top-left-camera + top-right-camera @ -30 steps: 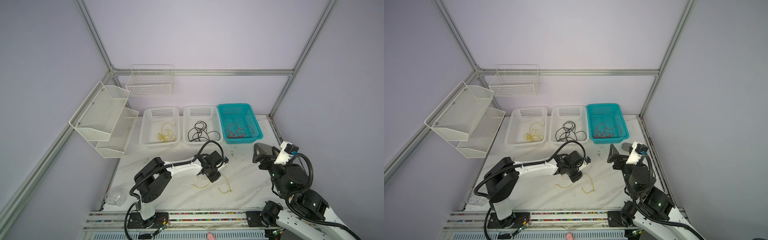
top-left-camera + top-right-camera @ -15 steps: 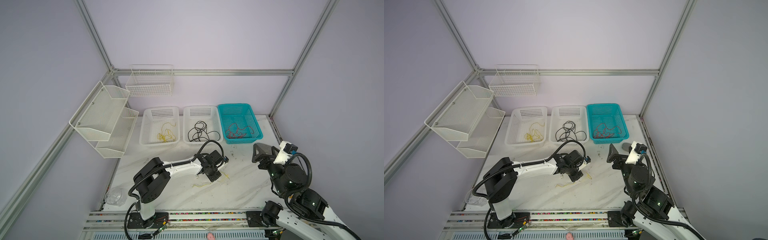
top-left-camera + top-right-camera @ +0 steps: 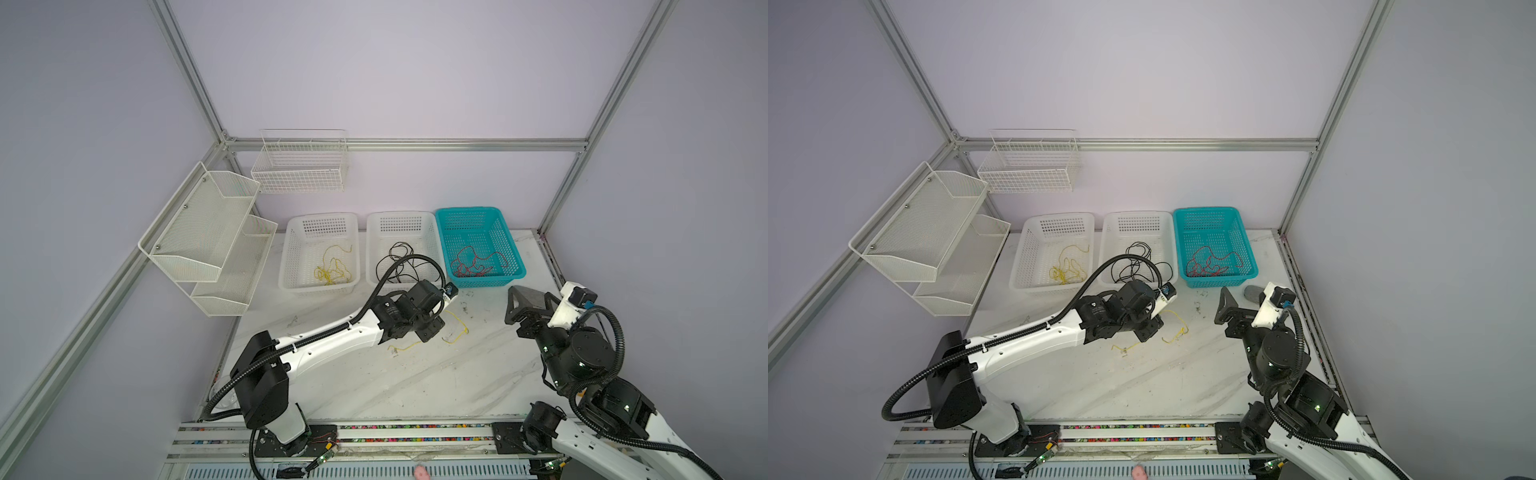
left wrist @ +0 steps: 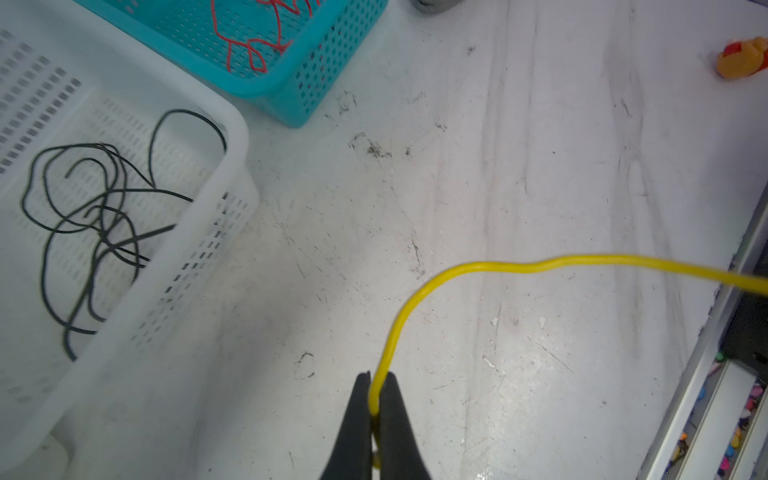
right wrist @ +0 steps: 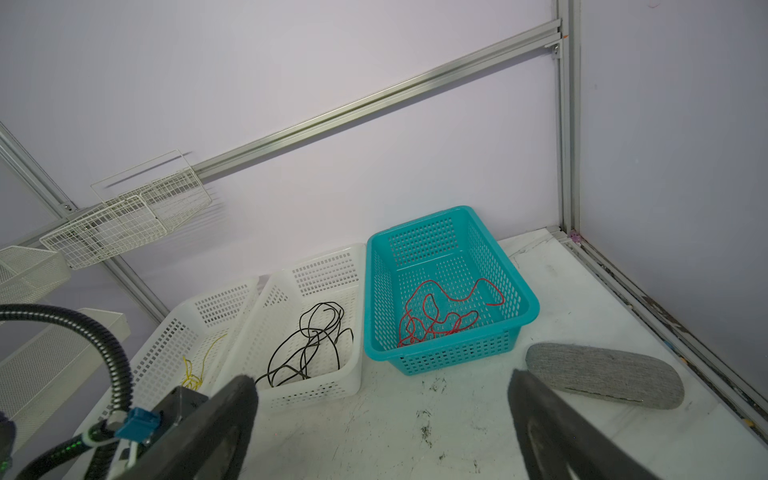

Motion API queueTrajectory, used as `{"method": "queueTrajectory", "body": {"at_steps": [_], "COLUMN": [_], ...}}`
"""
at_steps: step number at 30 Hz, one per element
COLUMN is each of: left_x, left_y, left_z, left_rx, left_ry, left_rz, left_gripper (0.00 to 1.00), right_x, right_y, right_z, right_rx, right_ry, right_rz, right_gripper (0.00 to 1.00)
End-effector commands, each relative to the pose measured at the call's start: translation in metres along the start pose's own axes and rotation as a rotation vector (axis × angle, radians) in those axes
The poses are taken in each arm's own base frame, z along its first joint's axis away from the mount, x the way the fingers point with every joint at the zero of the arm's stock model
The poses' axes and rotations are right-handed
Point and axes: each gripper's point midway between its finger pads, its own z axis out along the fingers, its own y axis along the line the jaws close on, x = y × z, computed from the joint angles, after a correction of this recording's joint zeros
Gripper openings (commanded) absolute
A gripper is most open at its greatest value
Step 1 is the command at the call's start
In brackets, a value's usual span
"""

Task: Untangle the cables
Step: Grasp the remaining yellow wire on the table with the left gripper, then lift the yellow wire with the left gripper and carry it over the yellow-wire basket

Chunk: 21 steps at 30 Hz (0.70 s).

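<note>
A yellow cable (image 4: pixel 540 264) runs from between the black fingers of my left gripper (image 4: pixel 376 376), which is shut on it well above the marble table. In both top views the left gripper (image 3: pixel 430 332) hovers mid-table, and the yellow cable (image 3: pixel 457 328) hangs in the air on either side of it. More yellow cables (image 3: pixel 332 270) lie in the left white basket, a black cable (image 3: pixel 399 266) in the middle white basket, and red cables (image 3: pixel 473 264) in the teal basket. My right gripper (image 5: pixel 382 382) stands wide open and empty, raised at the table's right side (image 3: pixel 523 303).
The three baskets (image 3: pixel 320 291) stand in a row along the back wall. White wire shelves (image 3: pixel 208 232) hang on the left wall and in the back corner. A grey oblong pad (image 5: pixel 602 380) lies near the right edge, beside the teal basket. A small orange object (image 4: pixel 744 58) lies on the table.
My left gripper has closed on the yellow cable and drawn it a little toward the baskets. The right arm has hardly moved.
</note>
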Motion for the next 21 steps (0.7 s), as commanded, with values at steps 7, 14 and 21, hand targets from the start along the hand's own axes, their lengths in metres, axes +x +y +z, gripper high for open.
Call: {"method": "queueTrajectory", "body": {"at_steps": [7,14,21], "left_x": [-0.092,-0.11,-0.106], "left_y": [0.118,0.195,0.268], "left_z": [-0.069,-0.098,-0.107], "left_rx": [-0.252,-0.38,-0.517], "left_ry": [-0.305,-0.446,-0.506], "left_rz": [-0.11,-0.225,-0.315], "left_gripper": [0.0,0.0,0.0], "right_x": [-0.007,-0.006,-0.006], "right_y": [-0.007,-0.006,-0.006], "right_z": [-0.005,-0.004,-0.004], "right_rx": [0.019,0.015,0.011], "right_ry": [-0.04,-0.036,-0.035], "right_rz": [0.029,0.028,0.031], "right_gripper": [0.97,0.97,0.97]}}
